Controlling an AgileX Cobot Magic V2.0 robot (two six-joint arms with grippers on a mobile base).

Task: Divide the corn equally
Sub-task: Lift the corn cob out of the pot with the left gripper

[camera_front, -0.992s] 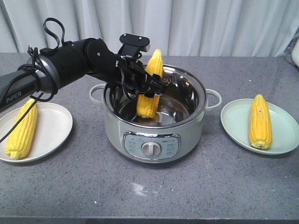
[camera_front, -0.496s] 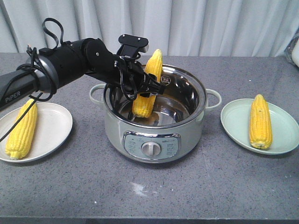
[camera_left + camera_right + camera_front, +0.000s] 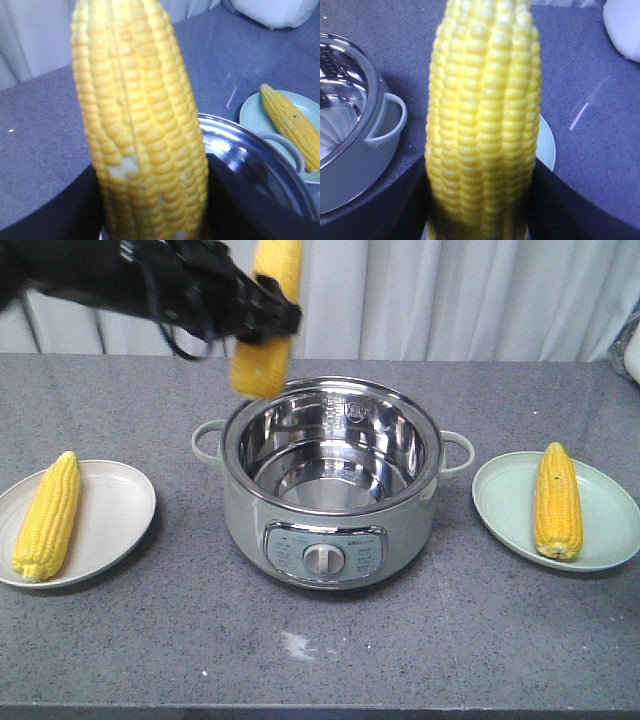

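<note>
Your left hand (image 3: 270, 315) pinches a yellow cob (image 3: 260, 365) above the ten o'clock rim of the pot (image 3: 400, 540). Your right hand (image 3: 480, 205) appears clamped on a second cob (image 3: 485, 100). Next, likely: carry toward nine o'clock and lower beside the corn (image 3: 47, 520) on the white plate (image 3: 120, 510).

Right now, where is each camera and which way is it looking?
Front camera: looks across the grey stone table at the shiny steel pot; the black left tool holds a bright yellow corn cob in the air.
Left wrist camera: sits behind that tool, looking up the held cob; pot rim below.
Right wrist camera: close behind another yellow cob, dark right tool parts either side; pot at left.
Shared: all three see the pot.
</note>
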